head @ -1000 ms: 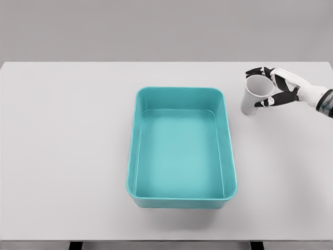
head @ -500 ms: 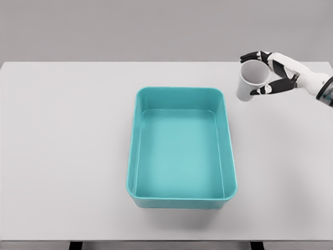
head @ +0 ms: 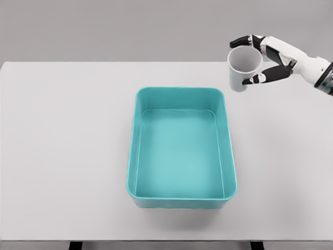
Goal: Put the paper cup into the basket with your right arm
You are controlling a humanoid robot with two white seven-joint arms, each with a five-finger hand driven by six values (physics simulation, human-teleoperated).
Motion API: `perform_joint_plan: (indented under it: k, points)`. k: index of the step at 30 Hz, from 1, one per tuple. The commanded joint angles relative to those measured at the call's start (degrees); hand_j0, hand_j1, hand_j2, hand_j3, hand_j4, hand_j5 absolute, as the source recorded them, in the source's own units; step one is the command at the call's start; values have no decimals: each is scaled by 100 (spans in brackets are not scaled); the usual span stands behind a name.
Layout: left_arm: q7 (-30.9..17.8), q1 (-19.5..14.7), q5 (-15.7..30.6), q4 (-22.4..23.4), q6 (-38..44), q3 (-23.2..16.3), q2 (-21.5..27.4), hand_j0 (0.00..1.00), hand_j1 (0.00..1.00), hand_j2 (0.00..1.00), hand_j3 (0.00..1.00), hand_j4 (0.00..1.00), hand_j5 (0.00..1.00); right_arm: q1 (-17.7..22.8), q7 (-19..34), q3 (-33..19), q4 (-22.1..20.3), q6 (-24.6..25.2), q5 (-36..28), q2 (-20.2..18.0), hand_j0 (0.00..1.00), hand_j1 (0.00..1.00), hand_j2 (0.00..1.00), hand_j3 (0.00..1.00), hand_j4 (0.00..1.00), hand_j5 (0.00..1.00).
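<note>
Since the earlier frames, the paper cup [head: 243, 67] has been lifted higher and carried leftward, toward the far right corner of the basket [head: 181, 197].

Head view: the cup is held in the air by the right robot hand [head: 263, 58], whose arm enters from the right edge. The fingers are wrapped around the far side of the rim and upper wall, and the thumb is pressed against the near side lower down, so the hand is clenched on the cup. The cup is tilted, with its open mouth turned toward the camera. It is seen just beyond the basket's far right corner, not yet over the interior. The teal basket rests on the white counter [head: 62, 156] and nothing is seen inside it. The left arm is not seen.

The cup is judged to be very light, thin-walled and easily crushed, with a smooth wall that could slip. A gentle hold across the upper wall, near the stiffer rolled rim, is judged best, as is presently used; hard squeezing at mid-wall would probably buckle it.
</note>
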Motion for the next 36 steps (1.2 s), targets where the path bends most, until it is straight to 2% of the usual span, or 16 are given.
perform_joint_plan:
  k: [1, 10, 20, 26, 36]
  points:
    - [-1, 0, 3, -2, 5, 1, 0, 100, 100, 100, 100, 100, 100, 9, -1, -22, -324, 6, 29, -9, 81, 81, 81, 81, 81, 81]
    - [-1, 0, 3, -2, -4, 1, 0, 100, 100, 100, 100, 100, 100, 9, -1, -22, -1018, 6, 117, -9, 81, 81, 81, 81, 81, 81]
    - [-1, 0, 3, -2, -4, 1, 0, 100, 100, 100, 100, 100, 100, 62, -1, 66, -1396, -29, 337, 8, 75, 75, 75, 75, 75, 75]
    - [-1, -9, 3, -2, -4, 1, 0, 100, 100, 100, 100, 100, 100, 70, -1, 347, -1845, -29, 680, 79, 76, 76, 76, 76, 76, 76]
    - [-1, 0, 3, -2, 5, 1, 0, 100, 100, 100, 100, 100, 100, 62, -1, 681, -2012, -169, 1444, 79, 76, 76, 76, 76, 76, 76]
